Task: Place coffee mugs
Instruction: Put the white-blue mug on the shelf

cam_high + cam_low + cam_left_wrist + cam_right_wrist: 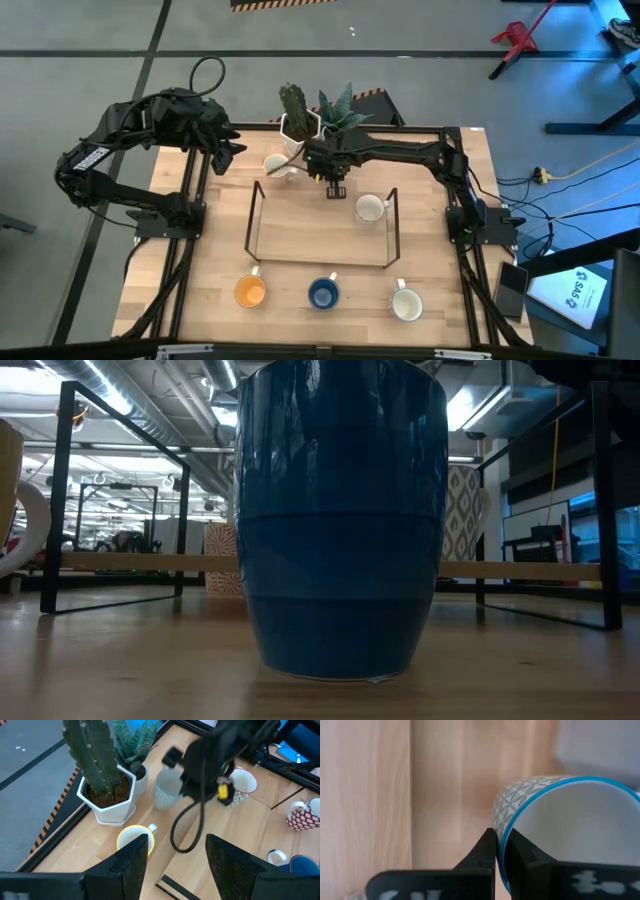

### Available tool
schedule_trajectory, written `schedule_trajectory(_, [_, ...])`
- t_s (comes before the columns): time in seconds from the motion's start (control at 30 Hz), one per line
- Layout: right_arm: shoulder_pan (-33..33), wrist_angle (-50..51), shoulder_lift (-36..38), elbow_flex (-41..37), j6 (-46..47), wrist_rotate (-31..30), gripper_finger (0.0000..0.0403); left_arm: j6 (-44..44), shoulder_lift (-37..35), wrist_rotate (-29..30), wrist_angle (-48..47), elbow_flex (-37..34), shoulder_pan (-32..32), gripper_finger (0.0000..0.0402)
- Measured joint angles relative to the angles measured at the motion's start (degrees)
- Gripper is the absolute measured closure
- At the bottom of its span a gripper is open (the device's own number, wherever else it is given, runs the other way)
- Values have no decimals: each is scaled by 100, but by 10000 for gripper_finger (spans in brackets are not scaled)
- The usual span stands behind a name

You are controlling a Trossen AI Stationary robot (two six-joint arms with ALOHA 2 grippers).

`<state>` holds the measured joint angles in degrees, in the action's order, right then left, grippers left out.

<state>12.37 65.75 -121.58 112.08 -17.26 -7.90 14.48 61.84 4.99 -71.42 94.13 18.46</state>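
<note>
Only readable text afaict is on the white-and-blue box (580,290) on the floor, off the table's right side in the high view; it looks like "SAS" w/ a logo next to it, but tbh it's tilted and tiny so not 100% on the letters. There's a white label (93,157) on the left arm too, but the print on it can't be made out. Low view has no text at all, and the right wrist view just has white lettering on the gripper fingers that can't be read.
</note>
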Motion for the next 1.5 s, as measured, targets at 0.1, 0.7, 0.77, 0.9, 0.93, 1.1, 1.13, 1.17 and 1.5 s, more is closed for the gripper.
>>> schedule_trajectory(0.1, [-107,530,35,742,-144,-76,400,-7,0,0,0,0,0,208])
schedule_trajectory(0.7, [-3177,2400,529,1767,-1551,341,402,-12,-13,-20,-15,0,0,208])
schedule_trajectory(0.77, [-3400,2396,542,1620,-1477,395,402,-58,-11,-20,-13,0,0,208])
schedule_trajectory(0.9, [-3579,2432,553,1190,-1290,410,402,-140,-11,-31,-14,0,-2,208])
schedule_trajectory(0.93, [-3605,2425,568,1067,-1288,425,402,-140,-11,-44,-15,0,-2,208])
schedule_trajectory(1.1, [-3767,2349,710,378,-1275,511,403,-140,-11,-46,-15,0,-2,208])
schedule_trajectory(1.13, [-3806,2268,781,248,-1278,505,403,-140,-11,-46,-13,0,-2,208])
schedule_trajectory(1.17, [-3855,2207,835,149,-1284,476,403,-138,-11,-46,-15,0,-2,208])
schedule_trajectory(1.5, [-4195,1880,1153,-527,-1245,1075,403,25,-11,-44,-13,0,-2,208])
